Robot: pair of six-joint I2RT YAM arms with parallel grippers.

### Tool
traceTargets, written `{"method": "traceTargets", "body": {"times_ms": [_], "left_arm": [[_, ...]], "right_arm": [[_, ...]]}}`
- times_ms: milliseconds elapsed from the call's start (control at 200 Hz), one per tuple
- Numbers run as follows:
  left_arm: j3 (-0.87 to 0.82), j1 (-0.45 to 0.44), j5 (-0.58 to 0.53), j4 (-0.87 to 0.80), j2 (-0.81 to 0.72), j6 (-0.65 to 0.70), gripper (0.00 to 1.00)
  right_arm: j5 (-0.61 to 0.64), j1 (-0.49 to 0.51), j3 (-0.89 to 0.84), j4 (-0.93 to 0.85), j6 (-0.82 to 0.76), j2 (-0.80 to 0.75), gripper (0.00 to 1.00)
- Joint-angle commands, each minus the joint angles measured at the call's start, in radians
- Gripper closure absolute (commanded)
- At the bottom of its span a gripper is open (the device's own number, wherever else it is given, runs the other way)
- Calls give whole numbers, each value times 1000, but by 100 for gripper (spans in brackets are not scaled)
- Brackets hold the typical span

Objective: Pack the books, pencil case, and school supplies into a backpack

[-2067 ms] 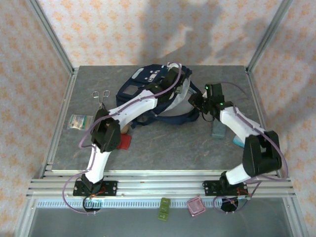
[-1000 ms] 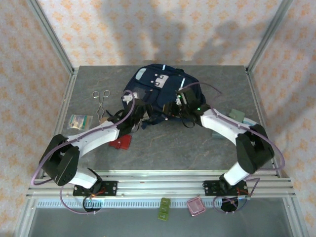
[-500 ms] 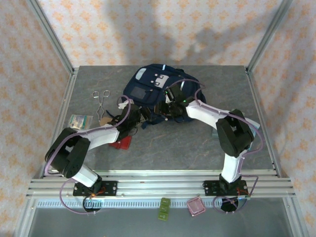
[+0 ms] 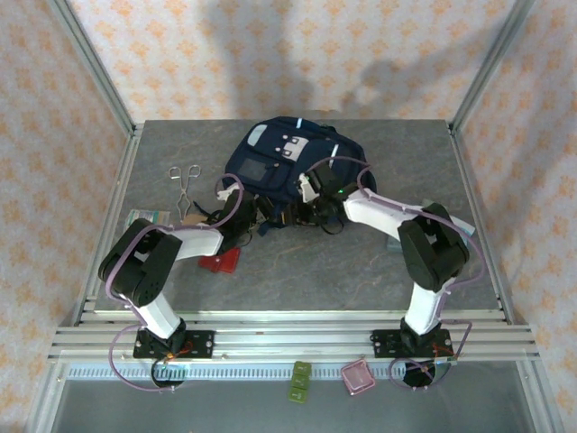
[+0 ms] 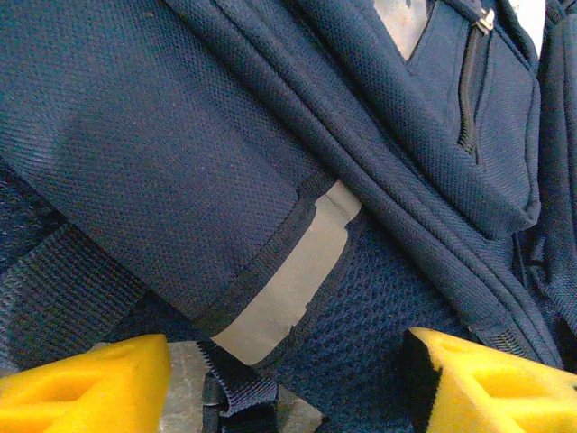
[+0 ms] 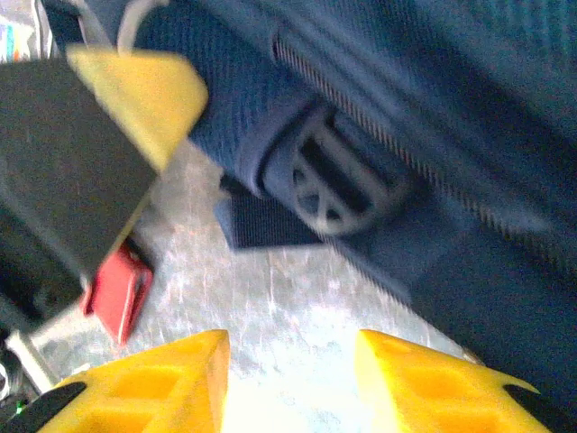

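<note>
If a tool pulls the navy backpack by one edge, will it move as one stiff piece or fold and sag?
Probably it folds: the backpack lies slumped in soft creased layers. Its loose strap with the buckle would likely trail and could snag. The woven cloth looks rough, so hardly slippery.

The overhead camera sits high behind the arm bases, tilted down on the whole table from afar. The left wrist camera looks out past the left claw, very close to the backpack just ahead. The right wrist camera, close and blurred, looks past the right claw at the backpack's near edge ahead, with the red square to the claw's left. All three views share that near edge.
</note>
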Motion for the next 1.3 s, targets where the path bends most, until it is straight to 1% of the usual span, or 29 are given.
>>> {"method": "traceTargets", "body": {"times_ms": [0, 145, 230, 370, 400, 455, 501, 536, 676, 851, 991, 1061, 1156, 1296], "left_arm": [[32, 5, 11, 45, 23, -12, 33], [44, 4, 26, 68, 42, -17, 34], [50, 5, 30, 78, 53, -22, 38], [62, 4, 48, 100, 73, -27, 61], [68, 4, 54, 98, 78, -26, 68], [77, 5, 68, 102, 83, -22, 85], [83, 5, 81, 102, 83, -24, 95], [85, 5, 88, 104, 79, -24, 100], [81, 4, 102, 101, 51, -29, 100], [88, 5, 119, 103, 55, -30, 100], [81, 4, 143, 126, 58, -52, 100], [79, 4, 148, 127, 56, -54, 100], [79, 2, 156, 132, 52, -60, 100], [81, -6, 166, 138, 54, -69, 100]], "right_arm": [[47, -1, -38, -58, -30, -72, 60], [115, -5, -101, 4, 30, -159, 63], [157, -6, -130, 39, 65, -208, 64], [235, -6, -187, 69, 100, -250, 66], [257, -6, -201, 74, 108, -256, 67], [291, -6, -236, 94, 129, -271, 67], [304, -6, -268, 117, 151, -281, 67], [297, -5, -292, 142, 166, -288, 66], [297, 15, -357, 232, 232, -291, 58], [329, 32, -430, 430, 305, -275, 58], [363, 45, -433, 550, 330, -220, 59], [405, 52, -412, 566, 351, -184, 58], [426, 54, -361, 561, 367, -117, 59], [513, 60, -308, 538, 395, -59, 61]]}}
